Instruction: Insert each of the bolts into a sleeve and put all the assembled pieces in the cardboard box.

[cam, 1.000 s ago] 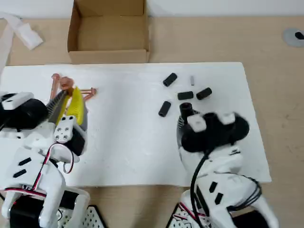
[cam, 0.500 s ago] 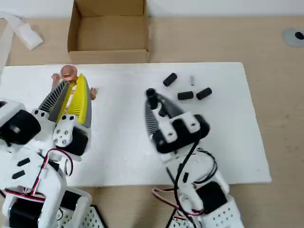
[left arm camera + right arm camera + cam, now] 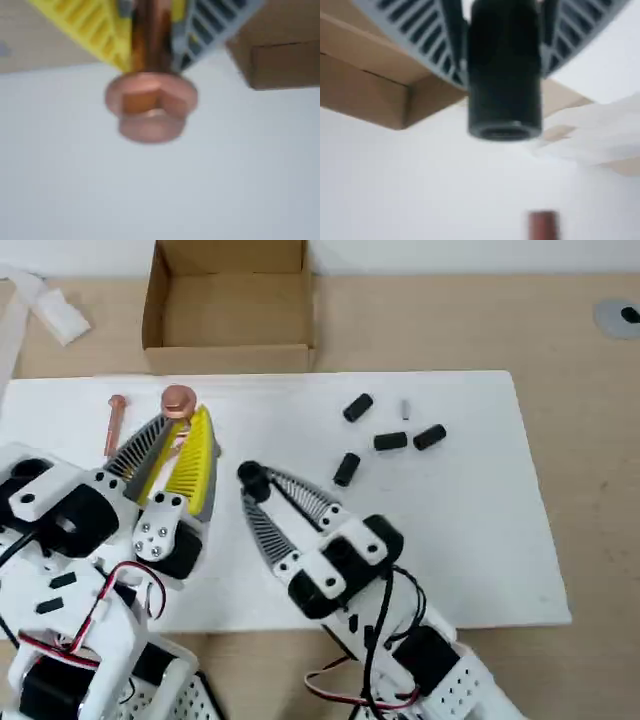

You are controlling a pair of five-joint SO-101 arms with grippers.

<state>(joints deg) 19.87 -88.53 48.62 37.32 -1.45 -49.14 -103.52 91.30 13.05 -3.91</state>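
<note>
The left pincer (image 3: 179, 428) grips a copper bolt (image 3: 178, 399) head-outward and the right pincer (image 3: 256, 486) grips a black sleeve (image 3: 249, 477), near each other over the white mat (image 3: 480, 540); with the shank buried in the grip, the sleeve may jam or slip.

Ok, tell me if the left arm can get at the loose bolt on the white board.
Probably not to grasp: the left pincer is shut on a second bolt. The loose bolt lies close beside it, nothing between.
</note>
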